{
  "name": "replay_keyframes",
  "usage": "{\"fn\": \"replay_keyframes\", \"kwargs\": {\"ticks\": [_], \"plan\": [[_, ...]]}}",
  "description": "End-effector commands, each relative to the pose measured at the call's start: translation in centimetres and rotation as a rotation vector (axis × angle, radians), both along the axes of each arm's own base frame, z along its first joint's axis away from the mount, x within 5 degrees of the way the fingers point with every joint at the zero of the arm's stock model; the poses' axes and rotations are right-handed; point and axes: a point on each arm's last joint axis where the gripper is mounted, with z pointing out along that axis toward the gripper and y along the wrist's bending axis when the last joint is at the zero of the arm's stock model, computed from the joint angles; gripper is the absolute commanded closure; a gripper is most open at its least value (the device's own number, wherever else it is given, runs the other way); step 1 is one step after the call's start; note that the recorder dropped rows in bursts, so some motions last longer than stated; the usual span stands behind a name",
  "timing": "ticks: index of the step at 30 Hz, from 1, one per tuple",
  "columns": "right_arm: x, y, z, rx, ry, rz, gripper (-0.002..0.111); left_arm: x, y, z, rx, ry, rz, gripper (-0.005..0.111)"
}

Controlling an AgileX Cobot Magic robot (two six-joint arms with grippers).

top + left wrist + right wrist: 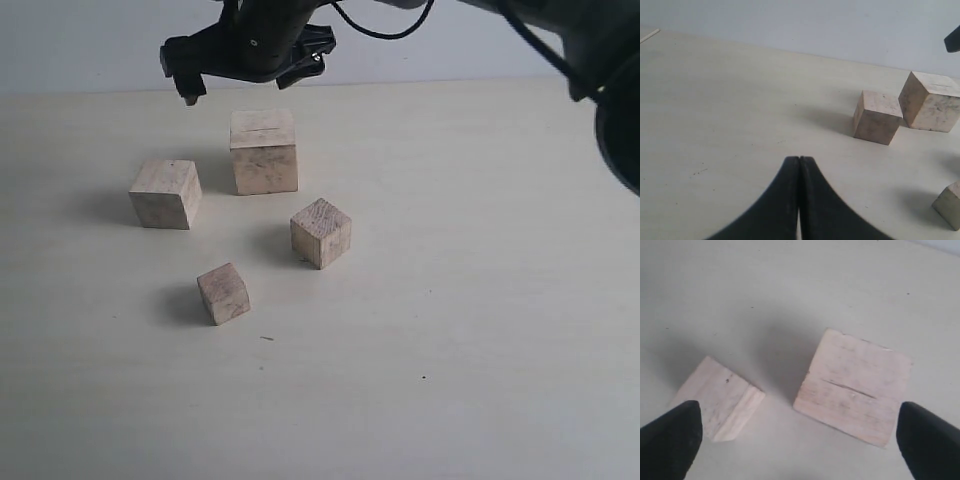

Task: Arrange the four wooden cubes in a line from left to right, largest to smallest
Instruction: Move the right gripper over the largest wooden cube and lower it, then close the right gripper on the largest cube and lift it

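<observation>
While right end effector (252,80) hangs agape | slit-faced largest cube (265,155) beneath

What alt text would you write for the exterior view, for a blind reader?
Four pale wooden cubes sit scattered on a light table: the largest cube at the back, the second-largest cube left of it, the third cube front-right, the smallest cube nearest. The black right hand hangs open above the largest.
</observation>
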Motion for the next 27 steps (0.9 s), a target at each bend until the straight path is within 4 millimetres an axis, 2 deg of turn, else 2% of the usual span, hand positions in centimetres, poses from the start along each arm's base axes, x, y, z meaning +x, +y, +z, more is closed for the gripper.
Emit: {"fn": "replay_keyframes", "kwargs": {"ticks": [1, 7, 17, 20, 23, 25, 27], "plan": [[1.6, -0.1, -1.5, -0.074, -0.003, -0.149, 0.004, 0.0, 0.0, 0.0, -0.002, -0.009, 0.001, 0.107], [3.1, 0.4, -3.5, -0.039, 0.010, -0.226, 0.004, 0.0, 0.0, 0.0, -0.002, -0.009, 0.001, 0.107], [3.8, 1.4, -6.5, -0.005, -0.010, -0.204, 0.005, 0.0, 0.0, 0.0, -0.002, -0.009, 0.001, 0.107], [3.9, 1.4, -8.1, -0.036, 0.009, -0.204, 0.005, 0.0, 0.0, 0.0, -0.002, -0.009, 0.001, 0.107], [4.0, 1.5, -8.4, -0.040, 0.002, -0.201, 0.005, 0.0, 0.0, 0.0, -0.002, -0.009, 0.001, 0.107], [4.0, 1.4, -8.4, -0.046, -0.009, -0.198, 0.007, 0.0, 0.0, 0.0, -0.002, -0.009, 0.001, 0.107], [4.0, 1.4, -8.4, -0.049, -0.010, -0.198, 0.016, 0.0, 0.0, 0.0, -0.002, -0.009, 0.001, 0.107]]}}
